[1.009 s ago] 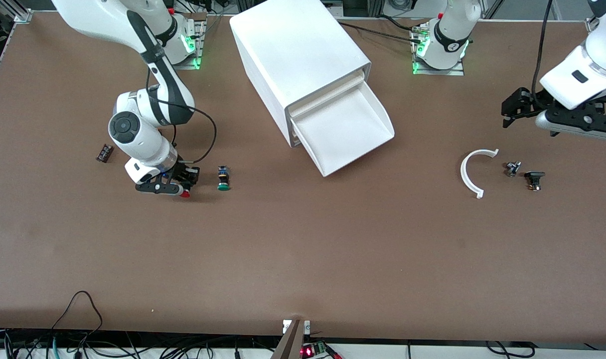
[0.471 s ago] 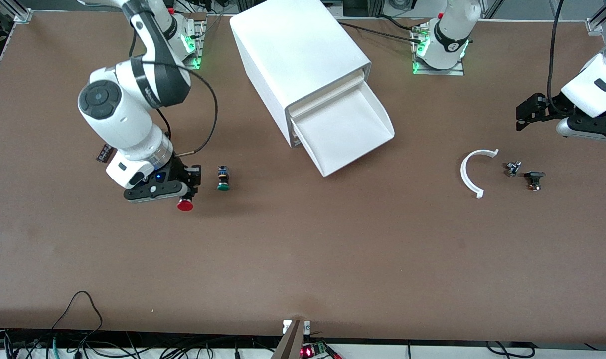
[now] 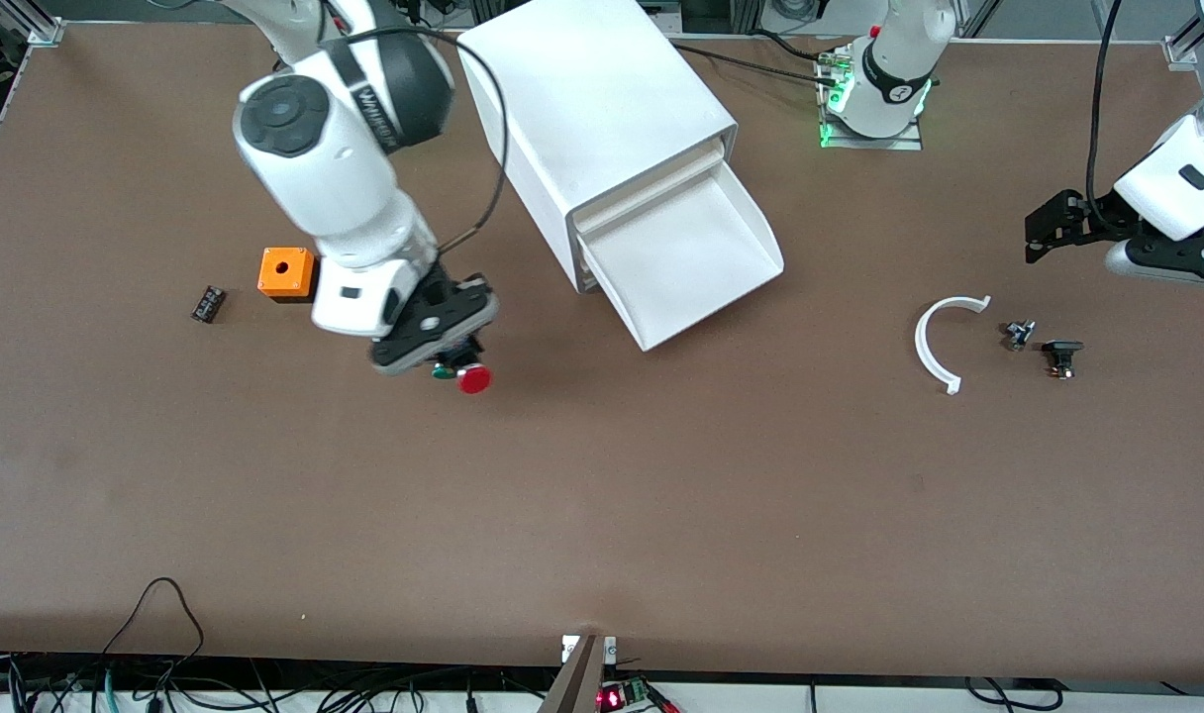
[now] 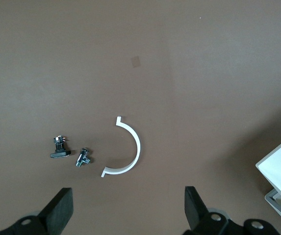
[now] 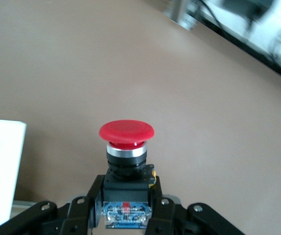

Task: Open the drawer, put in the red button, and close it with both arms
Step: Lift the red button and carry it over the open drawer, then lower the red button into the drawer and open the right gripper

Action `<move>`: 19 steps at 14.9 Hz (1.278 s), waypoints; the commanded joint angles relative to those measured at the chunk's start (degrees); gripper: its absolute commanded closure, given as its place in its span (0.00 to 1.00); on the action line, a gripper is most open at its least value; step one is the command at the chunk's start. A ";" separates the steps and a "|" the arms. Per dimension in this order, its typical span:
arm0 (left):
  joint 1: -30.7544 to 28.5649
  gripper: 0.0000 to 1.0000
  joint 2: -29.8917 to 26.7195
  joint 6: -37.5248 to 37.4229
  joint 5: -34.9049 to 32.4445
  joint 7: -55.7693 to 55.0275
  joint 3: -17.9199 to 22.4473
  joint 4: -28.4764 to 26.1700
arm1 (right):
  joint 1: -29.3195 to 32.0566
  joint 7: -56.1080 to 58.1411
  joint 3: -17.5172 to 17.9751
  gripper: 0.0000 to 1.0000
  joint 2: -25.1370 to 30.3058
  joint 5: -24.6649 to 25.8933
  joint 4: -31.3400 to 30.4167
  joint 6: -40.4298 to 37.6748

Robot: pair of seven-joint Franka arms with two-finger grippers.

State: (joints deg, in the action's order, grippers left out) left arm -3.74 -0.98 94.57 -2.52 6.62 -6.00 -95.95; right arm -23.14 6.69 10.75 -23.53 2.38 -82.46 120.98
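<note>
My right gripper (image 3: 460,358) is shut on the red button (image 3: 474,379) and holds it in the air over the table, close to the open drawer (image 3: 696,267). In the right wrist view the red button (image 5: 126,147) sits between the fingers (image 5: 89,200), red cap pointing away. The drawer is pulled out of the white cabinet (image 3: 587,109) and shows nothing inside. The green-capped button (image 3: 444,373) is mostly hidden under my right gripper. My left gripper (image 3: 1053,228) is open and empty, up over the left arm's end of the table; its own view shows the fingers (image 4: 62,208) wide apart.
An orange cube with a hole (image 3: 286,273) and a small dark part (image 3: 207,303) lie toward the right arm's end. A white curved piece (image 3: 939,342), a small metal part (image 3: 1018,334) and a black part (image 3: 1061,356) lie under my left gripper.
My right gripper lifted the red button off the table and carried it toward the drawer, over the green button, uncovering the orange cube. My left gripper drew back a little toward the table's end.
</note>
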 commanded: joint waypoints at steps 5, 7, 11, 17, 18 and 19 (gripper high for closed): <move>0.75 0.00 -0.16 0.35 0.85 0.14 -0.16 -0.03 | -11.48 16.50 0.41 0.82 -14.17 7.09 18.20 -2.93; 0.75 0.00 -0.33 0.44 0.85 0.14 -0.42 -0.03 | -14.72 22.71 0.24 0.82 -15.57 8.25 18.99 -5.31; 0.84 0.00 0.10 0.26 0.85 -0.30 -0.42 -0.03 | -18.78 34.15 0.15 0.82 -16.37 8.17 20.23 -10.05; 0.84 0.00 0.28 0.35 0.85 0.05 -0.42 -0.11 | -20.45 41.64 0.41 0.81 -18.91 8.17 20.23 -10.76; 0.84 0.00 0.28 0.35 0.85 0.06 -0.33 -0.11 | -21.24 41.65 0.33 0.81 -19.09 8.17 20.14 -10.85; 0.84 0.00 0.28 0.35 0.85 0.06 -0.33 -0.11 | -22.12 41.56 0.24 0.81 -19.88 8.25 20.14 -11.03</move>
State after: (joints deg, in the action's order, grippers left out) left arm -2.84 -0.71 94.59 -2.49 6.62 -6.31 -95.99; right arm -43.26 47.26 11.20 -41.07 9.70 -64.88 111.21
